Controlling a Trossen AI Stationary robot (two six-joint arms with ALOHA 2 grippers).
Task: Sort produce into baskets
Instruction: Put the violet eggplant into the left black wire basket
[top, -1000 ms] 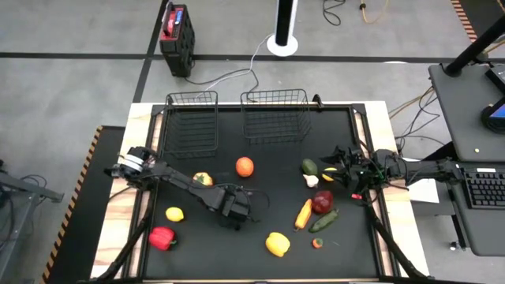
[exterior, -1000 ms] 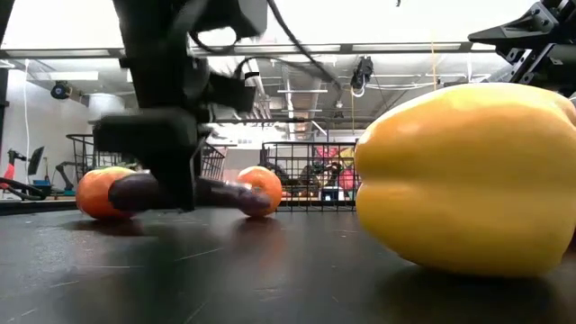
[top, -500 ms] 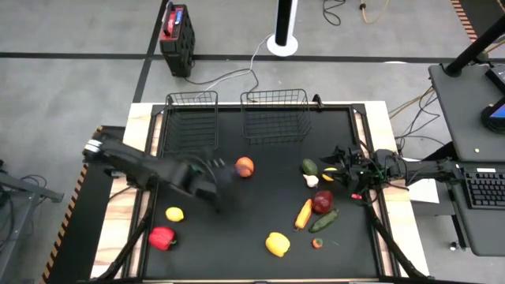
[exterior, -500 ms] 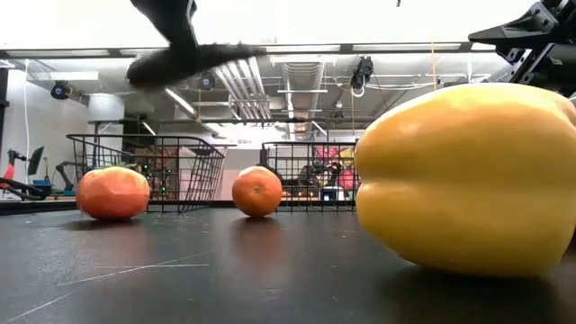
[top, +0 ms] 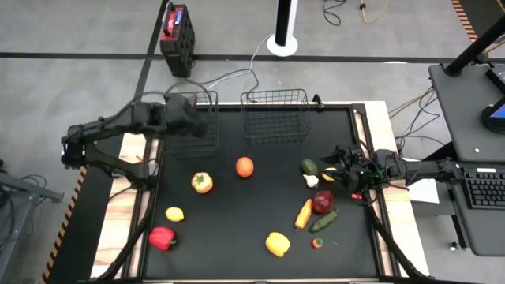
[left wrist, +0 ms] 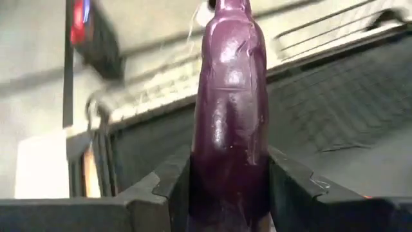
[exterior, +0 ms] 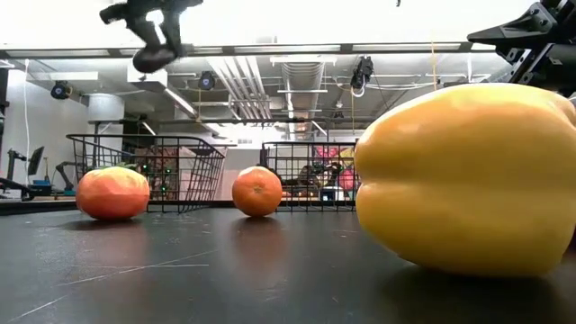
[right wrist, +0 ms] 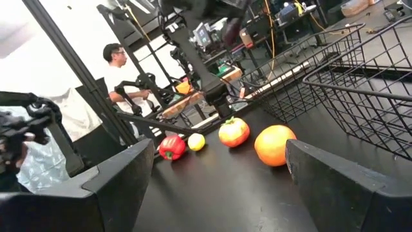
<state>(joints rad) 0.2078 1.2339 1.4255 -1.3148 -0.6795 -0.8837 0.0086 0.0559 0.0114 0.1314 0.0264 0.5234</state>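
Eggplant (left wrist: 230, 109), purple and glossy, is clamped between the left gripper's (top: 186, 118) two dark fingers; the wrist view shows its neck and body but its lower end is hidden behind the fingers. From above, the gripper hangs over the narrower basket (top: 192, 143) at the table's far left and is blurred, so the eggplant itself cannot be made out there. In the low view only the gripper's dark underside shows at the top edge. The wider basket (top: 275, 116) stands just beside the narrower one, with a clear gap between them. The right gripper (top: 341, 170) rests near the table's right edge with its jaws spread wide and nothing between them, close to an avocado (top: 309, 166) and garlic (top: 312, 181). An orange (top: 245, 166) sits in open table space mid-mat, well apart from a yellow pepper (top: 277, 244) near the front edge.
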